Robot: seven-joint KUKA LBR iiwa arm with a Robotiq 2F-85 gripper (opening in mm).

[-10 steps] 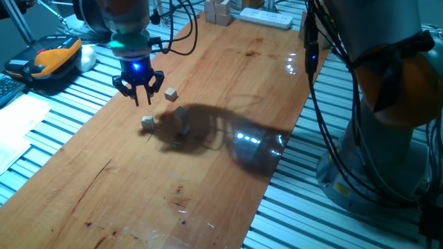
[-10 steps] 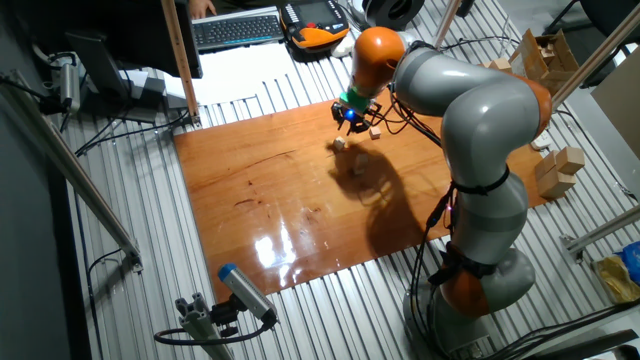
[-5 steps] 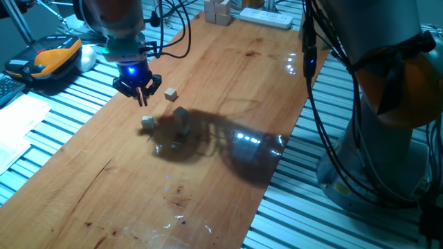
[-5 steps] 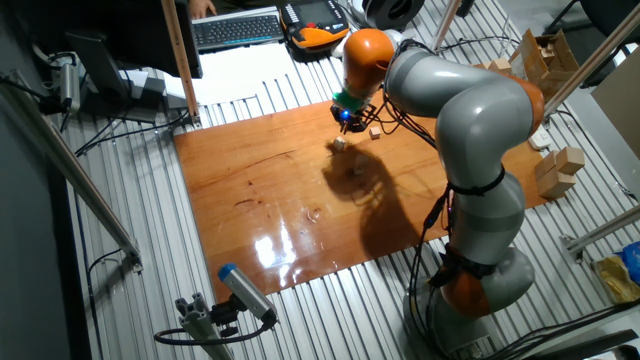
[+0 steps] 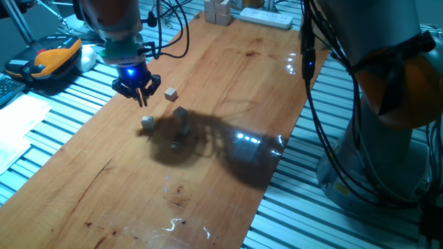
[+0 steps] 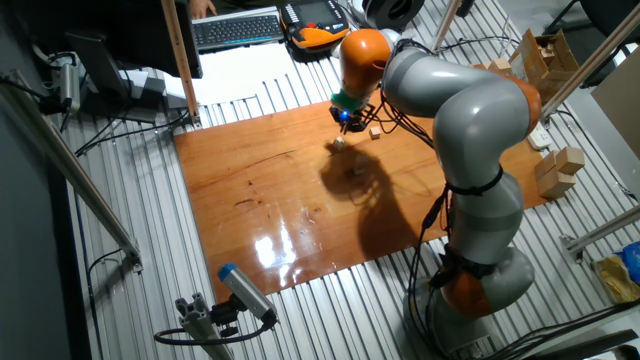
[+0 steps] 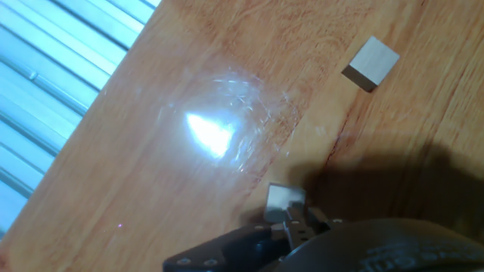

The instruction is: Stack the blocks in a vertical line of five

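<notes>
Spreading across a bed of ribbed metal slats, reddish wooden tabletop (image 5: 228,83), glossy and catching glare. Hanging over its far left part, end effector (image 5: 142,101) on the grey and orange arm (image 6: 470,120), glowing blue at the wrist, fingers drawn narrow and tips nearly meeting. Hovering clear of the wood in the one fixed view.

Lying near it, the blocks: lone block (image 5: 170,94) just to the right of the fingers, second block (image 5: 147,122) below them towards the camera, and short pile (image 5: 181,117) standing a little taller than the other two, right of the second block, sitting at the edge of the arm's dark shadow. Not telling how many cubes are making up that pile.

Showing in the hand view, two of the blocks on the wood: one (image 7: 285,197) just past the dark fingertips (image 7: 293,221), partly hidden by them, the other (image 7: 370,64) well apart, up to the right.

Resting at the tabletop's far end, white power strip (image 5: 266,17) beside larger wooden blocks (image 5: 218,12). Sitting off to the left, orange handheld unit (image 5: 52,55).
</notes>
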